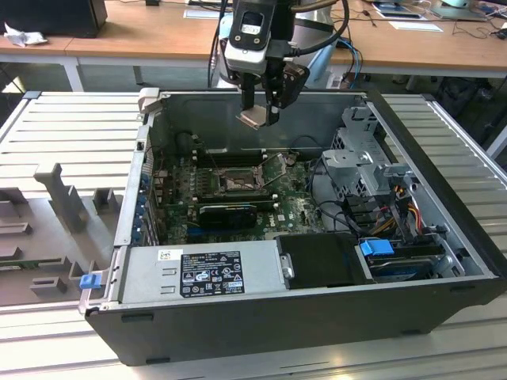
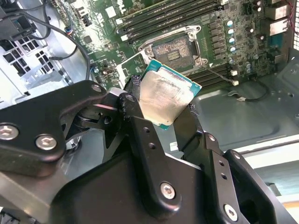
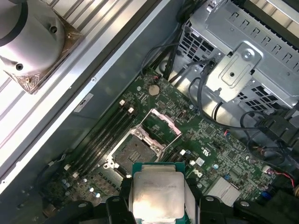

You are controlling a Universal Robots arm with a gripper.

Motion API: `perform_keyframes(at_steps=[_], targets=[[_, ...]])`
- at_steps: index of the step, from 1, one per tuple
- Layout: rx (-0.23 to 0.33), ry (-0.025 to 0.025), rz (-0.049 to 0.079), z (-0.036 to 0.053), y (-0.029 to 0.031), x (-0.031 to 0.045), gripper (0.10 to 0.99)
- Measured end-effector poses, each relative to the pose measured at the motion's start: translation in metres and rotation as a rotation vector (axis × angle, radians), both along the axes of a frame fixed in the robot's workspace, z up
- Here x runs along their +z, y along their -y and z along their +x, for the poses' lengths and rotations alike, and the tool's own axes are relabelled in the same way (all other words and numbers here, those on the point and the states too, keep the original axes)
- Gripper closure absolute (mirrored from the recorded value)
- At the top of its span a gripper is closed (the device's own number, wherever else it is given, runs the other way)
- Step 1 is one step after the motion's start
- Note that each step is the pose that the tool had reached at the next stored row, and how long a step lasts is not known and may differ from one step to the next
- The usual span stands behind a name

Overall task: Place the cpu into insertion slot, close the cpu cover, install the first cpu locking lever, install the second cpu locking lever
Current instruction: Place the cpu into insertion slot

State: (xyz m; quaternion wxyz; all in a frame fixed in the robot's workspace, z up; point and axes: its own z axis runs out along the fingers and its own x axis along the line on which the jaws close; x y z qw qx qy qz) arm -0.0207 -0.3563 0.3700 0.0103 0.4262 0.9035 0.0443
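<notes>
1. One black two-fingered gripper (image 1: 259, 111) hangs over the far part of an open dark-grey metal computer case (image 1: 261, 317), above the green motherboard (image 1: 295, 210) inside it.
2. Its fingers (image 2: 135, 100) pinch the cpu (image 2: 166, 95), a flat square chip with a pale silver-grey metal top and a green edge, by two opposite sides. The first wrist view shows the same grip on the chip (image 3: 156, 195).
3. The chip (image 1: 255, 119) is held in the air, well apart from the board. In the second wrist view it sits tilted between the fingers.
4. The insertion slot (image 3: 133, 151), a square dark socket in a grey metal frame, lies on the motherboard below the chip with its dark contact field exposed. It shows in the exterior view (image 1: 236, 182) and the second wrist view (image 2: 174, 52) too.
5. The cpu cover (image 3: 161, 123), a thin grey metal frame plate with a large square window, stands raised at one edge of the slot. Its exact angle is hard to judge.
6. Long black memory slots (image 3: 105, 135) run beside the socket.
7. A silver perforated drive cage (image 1: 358, 158) stands at the exterior view's right, and a grey power supply box (image 1: 198, 273) lies along the case's near wall.
</notes>
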Motion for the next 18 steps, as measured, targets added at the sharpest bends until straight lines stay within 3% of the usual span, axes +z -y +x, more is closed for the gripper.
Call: perform_keyframes(at_steps=[18], targets=[[-0.099, 0.0000, 0.000, 0.0000, 0.0000, -0.0002, 0.557]])
